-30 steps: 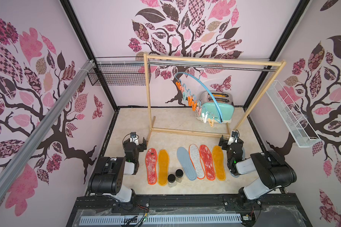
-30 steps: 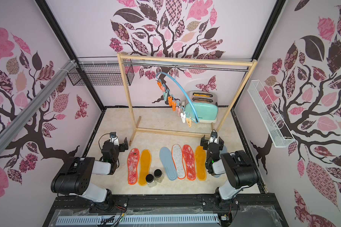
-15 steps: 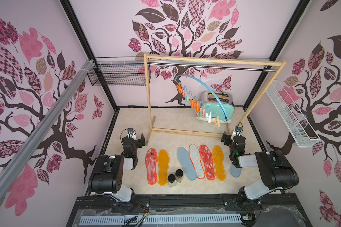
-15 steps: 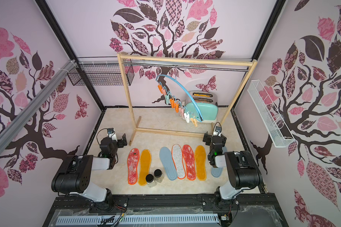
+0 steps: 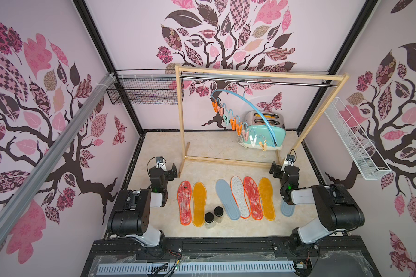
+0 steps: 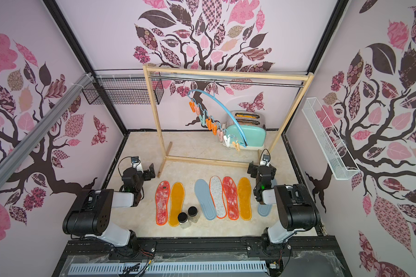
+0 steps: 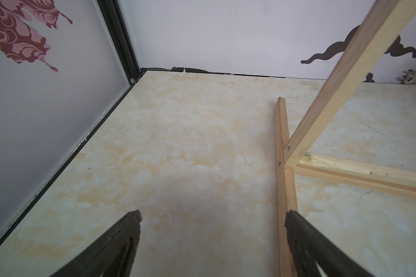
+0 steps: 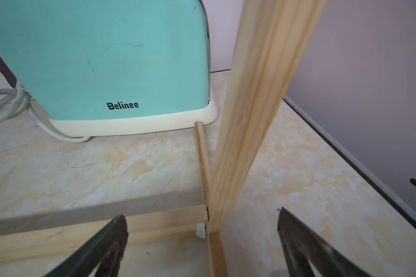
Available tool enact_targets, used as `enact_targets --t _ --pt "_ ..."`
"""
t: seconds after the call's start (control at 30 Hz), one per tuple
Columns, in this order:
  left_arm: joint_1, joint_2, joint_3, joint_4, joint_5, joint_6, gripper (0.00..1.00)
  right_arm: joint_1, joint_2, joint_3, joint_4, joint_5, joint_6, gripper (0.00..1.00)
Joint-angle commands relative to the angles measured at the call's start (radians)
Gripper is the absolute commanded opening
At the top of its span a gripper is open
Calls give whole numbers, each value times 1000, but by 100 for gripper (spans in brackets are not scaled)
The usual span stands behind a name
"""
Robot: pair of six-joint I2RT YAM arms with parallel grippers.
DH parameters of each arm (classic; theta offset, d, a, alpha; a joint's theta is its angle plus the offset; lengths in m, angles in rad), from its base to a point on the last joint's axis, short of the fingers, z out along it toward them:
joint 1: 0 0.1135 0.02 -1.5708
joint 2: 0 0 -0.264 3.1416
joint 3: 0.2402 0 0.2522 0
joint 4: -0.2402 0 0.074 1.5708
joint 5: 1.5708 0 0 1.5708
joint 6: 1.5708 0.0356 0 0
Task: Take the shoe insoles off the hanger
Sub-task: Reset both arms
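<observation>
The light blue hanger hangs tilted from the metal rail, its clothespins holding nothing. Several shoe insoles lie flat in a row on the table: red mottled, yellow, grey-blue, speckled felt, red mottled and yellow. Another grey-blue insole is partly hidden under my right arm. My left gripper is open and empty by the frame's left foot. My right gripper is open and empty by the frame's right foot.
The tall wooden frame stands across the table, with its base bar just beyond both grippers. A mint toaster sits behind it. Two black-lidded jars stand at the front of the insole row. Wire baskets hang on the back and right walls.
My right arm has shifted slightly, uncovering more of a grey-blue insole beside it. The left gripper shifted slightly away. The hanger has swung on the rail.
</observation>
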Motion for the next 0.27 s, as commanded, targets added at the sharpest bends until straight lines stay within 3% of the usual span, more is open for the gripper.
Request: enact_targets --t 0.0,0.23 --pt "6 11 16 -13 20 -1 98 2 -16 6 -2 -5 6 100" --pt "6 3 5 4 18 -6 98 3 -17 6 -3 -5 7 100"
